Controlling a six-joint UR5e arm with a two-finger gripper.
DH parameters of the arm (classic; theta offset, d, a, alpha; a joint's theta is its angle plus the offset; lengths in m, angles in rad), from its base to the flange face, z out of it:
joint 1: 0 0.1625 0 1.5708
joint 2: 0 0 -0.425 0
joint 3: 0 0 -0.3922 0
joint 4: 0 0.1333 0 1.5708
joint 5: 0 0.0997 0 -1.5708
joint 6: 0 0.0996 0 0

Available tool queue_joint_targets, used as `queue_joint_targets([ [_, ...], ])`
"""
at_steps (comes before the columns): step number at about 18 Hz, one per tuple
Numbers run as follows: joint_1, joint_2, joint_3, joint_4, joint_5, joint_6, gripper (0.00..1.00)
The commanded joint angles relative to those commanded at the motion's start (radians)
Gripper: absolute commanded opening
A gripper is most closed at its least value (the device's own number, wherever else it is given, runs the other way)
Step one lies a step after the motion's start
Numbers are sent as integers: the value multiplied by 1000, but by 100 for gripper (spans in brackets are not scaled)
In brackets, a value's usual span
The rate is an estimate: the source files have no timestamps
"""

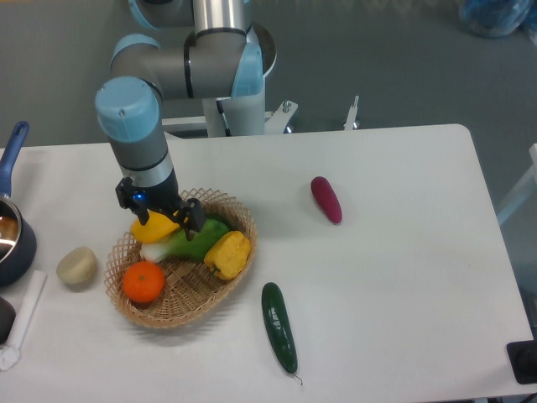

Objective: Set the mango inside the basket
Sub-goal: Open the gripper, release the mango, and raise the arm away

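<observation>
The mango point(154, 227) is a smooth yellow fruit, partly hidden under my gripper point(159, 220). The gripper is open and has let go of the mango, which lies in the back left of the tan wicker basket point(186, 312). The basket sits at the front left of the table. It holds a round orange point(143, 281), a lumpy yellow bell pepper point(228, 254) and a green and white vegetable point(191, 243).
A purple eggplant point(325, 199) lies right of the basket and a dark green cucumber point(278, 327) lies at its front right. A pale potato point(77, 264) sits left of the basket. A dark pot with a blue handle point(12, 228) stands at the left edge.
</observation>
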Motion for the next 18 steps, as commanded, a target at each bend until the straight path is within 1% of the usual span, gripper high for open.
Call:
queue_joint_targets([
  [3,69,-9,80,9,-2,60,100],
  [4,106,-14,130,11,-3,69,100],
  [6,148,-40,199,9,-5,129,100],
  [7,167,-49,218,9,-8,167,100],
  [9,201,-57,226,6,-8,274,100],
  [11,230,-49,235,-5,-12,379,100],
  [13,266,-17,238,-21,-23,446,100],
  [15,292,1,238,-44,-29,491,100],
  [18,330,50,235,-104,-61,572,100],
])
